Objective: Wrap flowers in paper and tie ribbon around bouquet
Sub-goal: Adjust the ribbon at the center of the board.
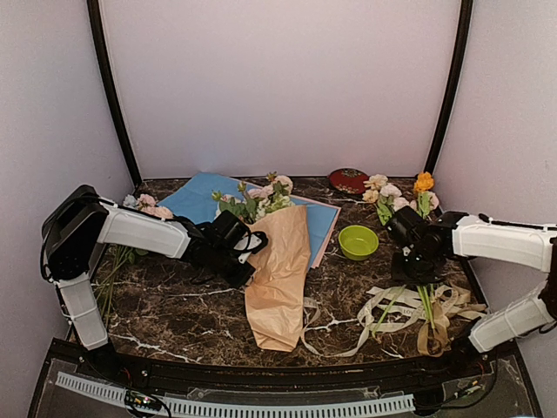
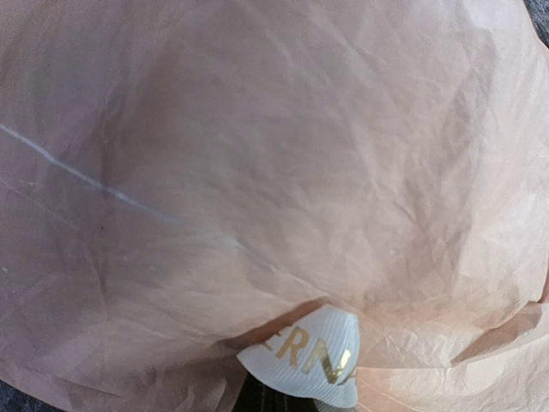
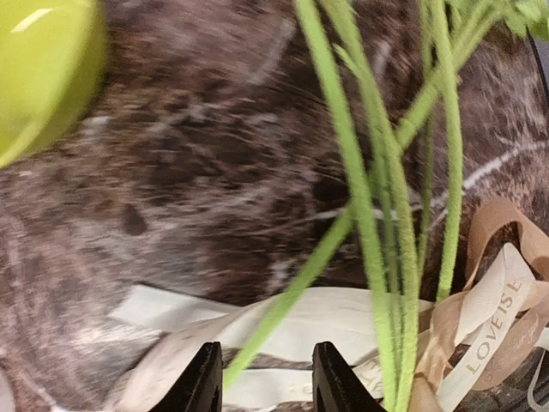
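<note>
The bouquet [image 1: 278,292] lies mid-bench [image 1: 165,309], its tan paper [image 2: 274,172] already coned, so tying is the step in hand. The left fingers [image 1: 242,272] are together against the paper; whether they pinch a fold I cannot tell. The right fingers [image 3: 206,382] stand apart over the ribbon [image 3: 322,313], with a stray green stem [image 3: 283,302] between them. Next they should take the ribbon alone.

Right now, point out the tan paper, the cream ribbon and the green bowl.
paper [image 1: 278,274]: top external view, middle of the creased tan wrap.
ribbon [image 3: 496,326]: right wrist view, on the lettered cream strand.
green bowl [image 1: 358,242]: top external view, on its bare inside.
</note>
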`<state>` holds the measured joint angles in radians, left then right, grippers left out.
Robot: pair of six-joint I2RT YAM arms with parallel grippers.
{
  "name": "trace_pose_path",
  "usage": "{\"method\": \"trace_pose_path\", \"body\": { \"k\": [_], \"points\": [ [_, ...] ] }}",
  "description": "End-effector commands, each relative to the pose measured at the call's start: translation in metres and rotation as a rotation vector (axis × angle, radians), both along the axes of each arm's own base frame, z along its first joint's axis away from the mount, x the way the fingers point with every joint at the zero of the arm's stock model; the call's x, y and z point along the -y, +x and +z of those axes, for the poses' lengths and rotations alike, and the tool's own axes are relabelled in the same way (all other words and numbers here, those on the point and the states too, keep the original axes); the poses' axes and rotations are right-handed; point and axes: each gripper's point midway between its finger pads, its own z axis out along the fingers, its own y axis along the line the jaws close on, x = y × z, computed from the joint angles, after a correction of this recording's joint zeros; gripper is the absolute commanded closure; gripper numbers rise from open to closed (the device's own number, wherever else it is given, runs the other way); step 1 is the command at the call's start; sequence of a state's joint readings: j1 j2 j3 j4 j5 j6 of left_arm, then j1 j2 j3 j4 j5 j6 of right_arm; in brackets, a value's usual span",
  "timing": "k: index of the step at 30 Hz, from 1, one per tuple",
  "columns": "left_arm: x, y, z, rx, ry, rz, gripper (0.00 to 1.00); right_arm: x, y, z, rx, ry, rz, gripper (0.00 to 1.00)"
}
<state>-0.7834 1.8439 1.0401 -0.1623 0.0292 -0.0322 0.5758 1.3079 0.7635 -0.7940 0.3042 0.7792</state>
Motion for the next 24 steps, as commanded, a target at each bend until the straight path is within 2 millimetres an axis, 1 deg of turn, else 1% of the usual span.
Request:
{"method": "trace_pose_path", "body": {
  "k": [1,3,6,7,9,11,12,13,15,19,22,24],
  "points": [
    [-0.043,-0.029,-0.049,-0.138,0.193,0.013,1.0,-0.052,0.001,0.051,0.079,0.081,0.126,0.63],
    [-0.043,-0.029,-0.049,-0.137,0.193,0.012,1.0,-0.07,-0.013,0.053,0.058,0.107,0.157,0.61],
    [-0.043,-0.028,-0.049,-0.138,0.193,0.012,1.0,-0.105,-0.042,0.029,-0.049,0.221,0.233,0.53],
    [-0.043,-0.028,-0.049,-0.139,0.194,0.012,1.0,-0.112,-0.051,0.022,-0.077,0.24,0.241,0.52],
    [-0.043,-0.029,-0.048,-0.139,0.193,0.012,1.0,-0.12,-0.061,0.012,-0.103,0.256,0.254,0.57],
    [-0.043,-0.029,-0.048,-0.139,0.193,0.011,1.0,-0.12,-0.067,0.005,-0.116,0.259,0.248,0.68],
    [-0.043,-0.029,-0.048,-0.14,0.193,0.011,1.0,-0.119,-0.068,0.004,-0.116,0.258,0.238,0.71],
    [-0.042,-0.029,-0.048,-0.14,0.191,0.011,1.0,-0.117,-0.069,0.002,-0.116,0.257,0.23,0.72],
    [-0.043,-0.029,-0.049,-0.141,0.193,0.009,1.0,-0.114,-0.073,-0.005,-0.128,0.259,0.222,0.71],
    [-0.043,-0.029,-0.049,-0.142,0.194,0.01,1.0,-0.122,-0.079,-0.018,-0.155,0.308,0.235,0.67],
    [-0.042,-0.029,-0.048,-0.143,0.192,0.008,1.0,-0.112,-0.08,-0.026,-0.17,0.246,0.228,0.66],
    [-0.042,-0.029,-0.048,-0.143,0.192,0.007,1.0,-0.108,-0.081,-0.029,-0.18,0.215,0.231,0.7]
  ]
}}
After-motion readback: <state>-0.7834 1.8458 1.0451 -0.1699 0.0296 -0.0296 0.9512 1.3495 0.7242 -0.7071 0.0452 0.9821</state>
